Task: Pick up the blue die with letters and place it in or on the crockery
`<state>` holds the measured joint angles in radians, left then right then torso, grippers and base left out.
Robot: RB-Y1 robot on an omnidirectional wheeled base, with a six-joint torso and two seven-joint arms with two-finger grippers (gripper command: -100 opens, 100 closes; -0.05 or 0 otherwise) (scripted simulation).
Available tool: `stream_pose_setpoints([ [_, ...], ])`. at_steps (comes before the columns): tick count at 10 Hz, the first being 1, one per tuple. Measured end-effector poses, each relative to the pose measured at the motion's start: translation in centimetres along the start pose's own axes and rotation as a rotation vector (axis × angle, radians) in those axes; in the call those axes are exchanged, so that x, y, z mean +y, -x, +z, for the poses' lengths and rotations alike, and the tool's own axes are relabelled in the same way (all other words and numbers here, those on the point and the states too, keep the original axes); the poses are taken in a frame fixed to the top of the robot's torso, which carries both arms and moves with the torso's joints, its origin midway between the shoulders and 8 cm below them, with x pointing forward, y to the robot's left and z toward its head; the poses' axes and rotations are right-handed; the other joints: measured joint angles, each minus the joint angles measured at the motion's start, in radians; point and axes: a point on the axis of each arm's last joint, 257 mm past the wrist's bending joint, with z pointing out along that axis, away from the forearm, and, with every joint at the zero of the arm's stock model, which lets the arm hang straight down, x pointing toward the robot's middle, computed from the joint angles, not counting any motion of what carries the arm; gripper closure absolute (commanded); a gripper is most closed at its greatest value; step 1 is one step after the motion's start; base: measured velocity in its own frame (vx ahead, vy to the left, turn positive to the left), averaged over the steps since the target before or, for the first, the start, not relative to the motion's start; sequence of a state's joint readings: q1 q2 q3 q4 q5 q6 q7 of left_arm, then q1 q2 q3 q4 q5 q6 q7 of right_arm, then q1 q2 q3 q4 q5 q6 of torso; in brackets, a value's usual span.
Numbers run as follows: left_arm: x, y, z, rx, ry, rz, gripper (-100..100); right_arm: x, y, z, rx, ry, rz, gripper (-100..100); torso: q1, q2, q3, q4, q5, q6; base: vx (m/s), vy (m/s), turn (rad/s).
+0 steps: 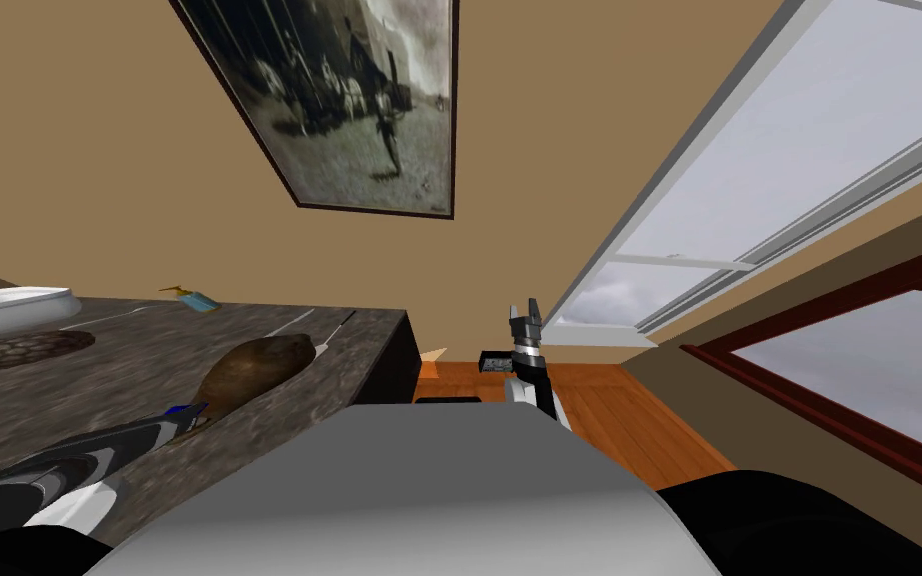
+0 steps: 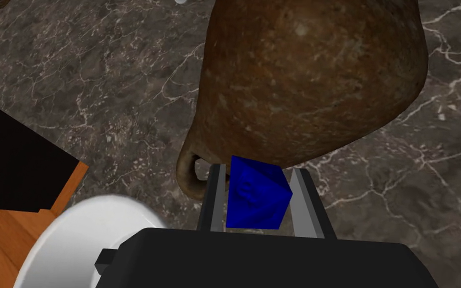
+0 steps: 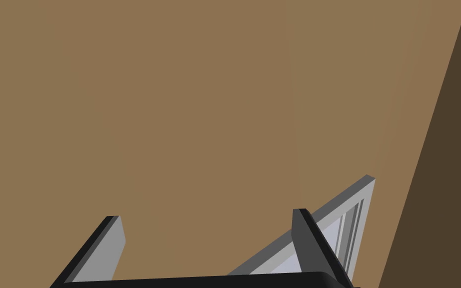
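Brown earthenware jug [image 2: 314, 75]: body cropped at the edge, mouth unseen. Blue cube die [image 2: 254, 197]: face markings illegible. Small blue-yellow object [image 1: 196, 299]: unidentifiable.

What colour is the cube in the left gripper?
Deep blue die; left wrist view shows it best.

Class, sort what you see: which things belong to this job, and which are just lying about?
Job:
left gripper
blue die, gripped in it
brown jug

Lying about:
white dish
braided grey object
small blue-and-yellow item
framed picture
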<state>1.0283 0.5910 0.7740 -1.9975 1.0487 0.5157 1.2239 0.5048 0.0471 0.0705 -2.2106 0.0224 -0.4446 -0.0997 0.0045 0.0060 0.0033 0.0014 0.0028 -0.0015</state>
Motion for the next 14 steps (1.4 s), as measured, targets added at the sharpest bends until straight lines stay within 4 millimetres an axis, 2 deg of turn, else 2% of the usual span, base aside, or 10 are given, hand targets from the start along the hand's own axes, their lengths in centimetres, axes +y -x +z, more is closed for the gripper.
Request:
stream_pose_setpoints([
  [7,-5.0,2.4,-0.8,-0.166,-0.021,-0.010,100,0.0,0.0,0.0,0.000,0.000,0.000,0,-0.001,0.002,0.001,0.000,0.000,-0.002,-0.081,0.040,0.008],
  [13,-7.5,3.5,-1.8,-0.272,-0.019,-0.024,100,0.0,0.0,0.0,0.000,0.000,0.000,0,-0.001,0.000,0.000,0.000,0.001,0.000,-0.063,0.029,0.016],
  [14,-7.5,3.6,-1.9,-0.276,-0.018,-0.025,-100,0.0,0.0,0.0,0.000,0.000,0.000,0,-0.002,-0.002,-0.001,-0.001,0.001,0.001,-0.006,0.003,0.002],
])
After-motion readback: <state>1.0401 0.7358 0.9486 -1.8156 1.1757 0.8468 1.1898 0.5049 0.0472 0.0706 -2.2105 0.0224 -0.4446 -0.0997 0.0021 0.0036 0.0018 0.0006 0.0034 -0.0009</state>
